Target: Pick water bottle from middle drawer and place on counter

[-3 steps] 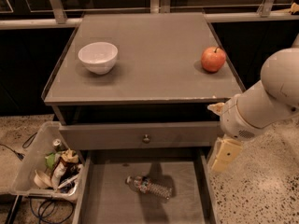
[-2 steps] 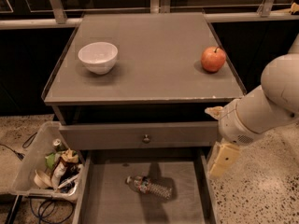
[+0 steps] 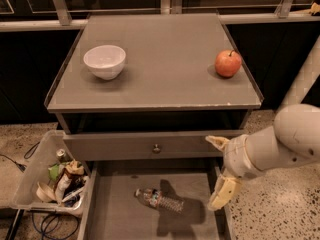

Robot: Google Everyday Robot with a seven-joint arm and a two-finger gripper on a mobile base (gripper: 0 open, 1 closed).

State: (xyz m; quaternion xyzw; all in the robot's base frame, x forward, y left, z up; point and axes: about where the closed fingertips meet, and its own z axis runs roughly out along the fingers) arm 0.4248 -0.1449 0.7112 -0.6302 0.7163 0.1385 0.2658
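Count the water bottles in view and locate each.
1. The water bottle lies on its side in the middle drawer, left of the gripper. Clutter in the bin may hide others.

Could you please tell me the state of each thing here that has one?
water bottle: lying on its side, ungrasped.
middle drawer: pulled open.
upper drawer: shut.
bowl: upright, empty, on the counter.
apple: whole, stem up.
bin: full of trash.
gripper: open, empty, by the middle drawer's right wall.

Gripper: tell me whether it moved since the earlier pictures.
Yes. The gripper has come down and slightly left, judged against the knob, toward the open drawer.
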